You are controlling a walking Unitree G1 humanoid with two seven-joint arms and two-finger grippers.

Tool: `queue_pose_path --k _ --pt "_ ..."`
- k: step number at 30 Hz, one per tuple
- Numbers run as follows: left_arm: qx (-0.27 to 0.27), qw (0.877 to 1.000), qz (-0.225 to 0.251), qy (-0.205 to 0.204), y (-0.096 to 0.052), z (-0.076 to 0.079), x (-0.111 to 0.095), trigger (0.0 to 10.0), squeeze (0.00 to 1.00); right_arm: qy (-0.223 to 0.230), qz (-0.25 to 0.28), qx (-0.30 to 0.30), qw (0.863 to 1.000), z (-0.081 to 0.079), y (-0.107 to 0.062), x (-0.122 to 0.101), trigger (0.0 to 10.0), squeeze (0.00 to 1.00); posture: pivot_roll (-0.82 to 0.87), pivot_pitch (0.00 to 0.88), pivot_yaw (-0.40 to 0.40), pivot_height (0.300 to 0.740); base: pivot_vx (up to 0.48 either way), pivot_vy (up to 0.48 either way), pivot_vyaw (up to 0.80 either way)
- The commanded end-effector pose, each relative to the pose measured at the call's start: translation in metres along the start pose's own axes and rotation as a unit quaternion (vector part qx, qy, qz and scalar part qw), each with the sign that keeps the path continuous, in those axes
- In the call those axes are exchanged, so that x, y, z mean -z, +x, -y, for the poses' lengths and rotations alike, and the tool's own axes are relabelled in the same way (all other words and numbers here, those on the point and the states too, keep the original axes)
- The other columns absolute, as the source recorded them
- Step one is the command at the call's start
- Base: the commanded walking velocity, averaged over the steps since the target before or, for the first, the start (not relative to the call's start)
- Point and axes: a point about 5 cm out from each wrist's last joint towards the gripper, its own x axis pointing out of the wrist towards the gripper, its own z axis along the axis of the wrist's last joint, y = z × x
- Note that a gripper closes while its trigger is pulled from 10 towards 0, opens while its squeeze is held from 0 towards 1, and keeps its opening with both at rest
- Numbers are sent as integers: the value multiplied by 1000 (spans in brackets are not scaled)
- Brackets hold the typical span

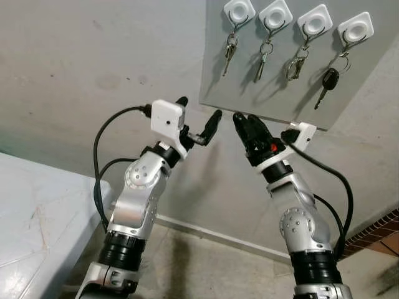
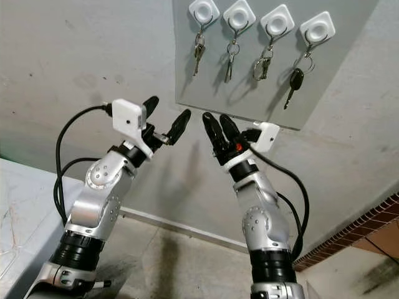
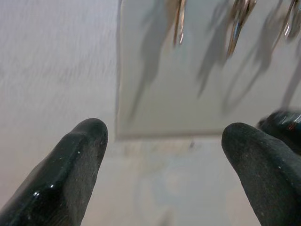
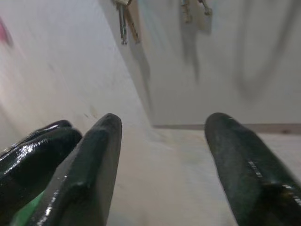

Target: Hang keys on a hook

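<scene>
A grey panel [image 1: 249,93] on the wall carries a row of white hooks [image 1: 275,15], each holding keys. Silver keys [image 1: 230,53] hang from the three leftmost hooks, and a black-headed car key [image 1: 327,84] hangs from the rightmost. Both arms are raised just below the panel's lower edge. My left gripper [image 1: 198,117] is open and empty, near the panel's lower left corner. My right gripper [image 1: 247,118] is close beside it, also open and empty; the right wrist view shows a wide gap between its fingers [image 4: 244,160]. Key tips [image 3: 178,23] hang above the left fingers [image 3: 70,174].
A white counter [image 1: 37,218] stands at the lower left. A brick edge [image 1: 380,237] runs at the lower right. A baseboard [image 1: 212,232] meets the floor below the arms. Black cables loop beside both forearms.
</scene>
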Motion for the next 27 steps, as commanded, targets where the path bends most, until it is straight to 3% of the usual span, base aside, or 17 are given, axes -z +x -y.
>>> queue_pose_path --k 1,8,19,22,24,26,27 --pt "0 1000 -27 9 -7 2 16 10000 0 -44 -17 31 998 13 -13 7 10000 1000 137 98 -19 740 0 0 0" --pt "-9 997 -72 7 -24 6 49 10000 0 -88 -65 98 989 38 -44 32 10000 1000 135 94 -17 740 0 0 0" --pt "-4 983 -181 38 -57 16 110 10000 0 -89 -182 158 967 54 -98 89 10000 1000 126 72 -9 740 0 0 0" --pt "-21 968 -249 34 -82 15 140 10000 0 -89 -234 190 949 60 -124 109 10000 1000 121 63 -2 740 0 0 0" --pt "-24 965 -260 33 -87 15 145 10000 0 -92 -243 195 946 61 -127 111 10000 1000 119 60 0 740 0 0 0" --pt "-39 948 -315 31 -109 15 165 10000 0 -96 -278 212 932 64 -143 122 10000 1000 117 55 4 740 0 0 0" --pt "-41 945 -323 31 -112 15 167 10000 0 -97 -281 213 931 64 -144 123 10000 1000 115 54 5 740 0 0 0"
